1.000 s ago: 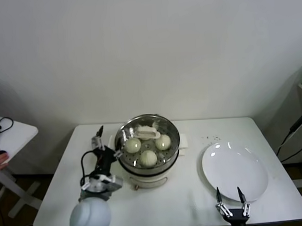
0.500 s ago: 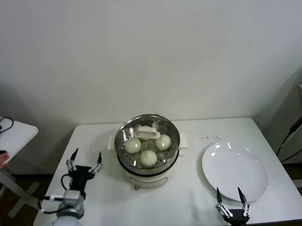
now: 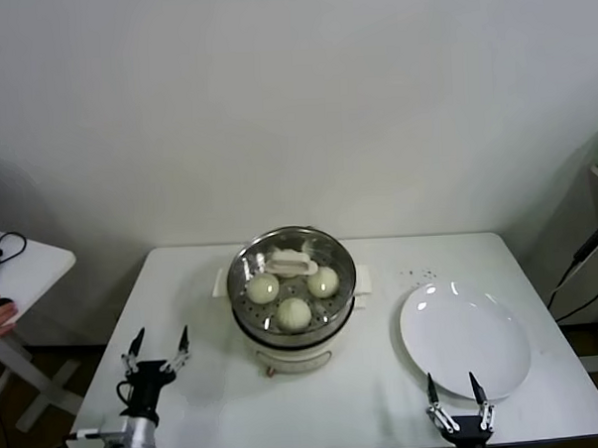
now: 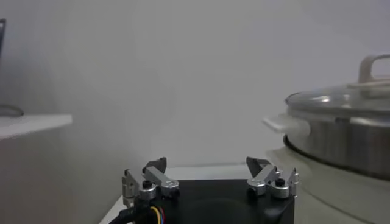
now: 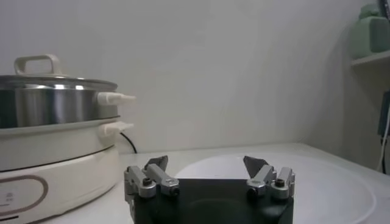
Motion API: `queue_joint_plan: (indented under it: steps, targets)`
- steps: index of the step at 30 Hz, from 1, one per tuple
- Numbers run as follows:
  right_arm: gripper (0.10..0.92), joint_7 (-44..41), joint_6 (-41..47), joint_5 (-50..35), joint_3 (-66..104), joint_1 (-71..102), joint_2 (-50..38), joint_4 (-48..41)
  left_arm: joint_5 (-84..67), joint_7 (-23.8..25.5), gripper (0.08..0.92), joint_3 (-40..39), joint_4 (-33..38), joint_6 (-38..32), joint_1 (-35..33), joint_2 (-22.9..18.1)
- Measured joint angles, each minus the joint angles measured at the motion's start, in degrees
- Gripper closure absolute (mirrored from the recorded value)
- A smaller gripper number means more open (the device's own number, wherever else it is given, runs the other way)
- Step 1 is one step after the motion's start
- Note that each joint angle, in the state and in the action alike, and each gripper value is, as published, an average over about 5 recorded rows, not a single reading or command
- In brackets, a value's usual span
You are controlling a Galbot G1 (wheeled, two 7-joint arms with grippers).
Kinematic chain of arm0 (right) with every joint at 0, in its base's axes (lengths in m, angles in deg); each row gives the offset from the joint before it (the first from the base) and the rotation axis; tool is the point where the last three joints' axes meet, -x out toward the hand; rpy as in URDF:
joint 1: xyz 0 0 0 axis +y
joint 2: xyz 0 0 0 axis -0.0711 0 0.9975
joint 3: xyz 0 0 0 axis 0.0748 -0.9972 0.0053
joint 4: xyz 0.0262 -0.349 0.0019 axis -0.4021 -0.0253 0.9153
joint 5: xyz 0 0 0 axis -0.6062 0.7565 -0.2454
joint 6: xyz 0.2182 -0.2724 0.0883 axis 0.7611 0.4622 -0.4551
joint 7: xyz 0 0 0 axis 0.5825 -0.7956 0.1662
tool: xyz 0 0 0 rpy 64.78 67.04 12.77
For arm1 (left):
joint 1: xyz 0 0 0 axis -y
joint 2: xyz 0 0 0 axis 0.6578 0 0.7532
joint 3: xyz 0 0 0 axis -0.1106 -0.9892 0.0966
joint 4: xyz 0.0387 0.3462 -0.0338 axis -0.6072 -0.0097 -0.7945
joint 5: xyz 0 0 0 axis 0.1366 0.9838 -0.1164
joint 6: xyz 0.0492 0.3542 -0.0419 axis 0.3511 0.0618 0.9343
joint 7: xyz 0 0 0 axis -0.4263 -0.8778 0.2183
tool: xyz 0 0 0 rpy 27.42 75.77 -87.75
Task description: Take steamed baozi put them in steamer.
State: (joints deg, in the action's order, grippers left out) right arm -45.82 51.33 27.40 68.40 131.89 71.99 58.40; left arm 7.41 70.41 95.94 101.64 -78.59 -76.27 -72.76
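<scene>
White table (image 3: 217, 396) against a plain wall. Left gripper (image 3: 156, 349), at 8 o'clock from the steamer (image 3: 293, 294), fingers apart. Three steamed baozi (image 3: 294, 312) inside, under the glass lid (image 3: 292, 264). Plate (image 3: 465, 341) at 3 o'clock; right gripper (image 3: 453, 390) spread at the near edge.

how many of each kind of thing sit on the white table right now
baozi: 3 visible through the lid
steamer: 1
glass lid: 1
white plate: 1
total: 6
</scene>
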Motion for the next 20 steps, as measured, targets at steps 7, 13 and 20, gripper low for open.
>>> queue_joint_plan:
  steps: [7,13,20]
  targets:
    - [0.203,0.1,0.0,0.0,0.0,-0.1,0.0,-0.2,-2.7,0.1,0.177,0.2,-2.5,-3.3,-0.8,-0.3]
    - [0.203,0.1,0.0,0.1,-0.1,-0.1,0.1,-0.2,-3.6,0.2,0.177,0.2,-3.3,-4.9,-1.5,-0.5]
    - [0.203,0.1,0.0,0.2,-0.1,0.0,0.1,-0.2,-4.0,0.3,0.177,0.1,-3.6,-5.8,-1.8,-0.6]
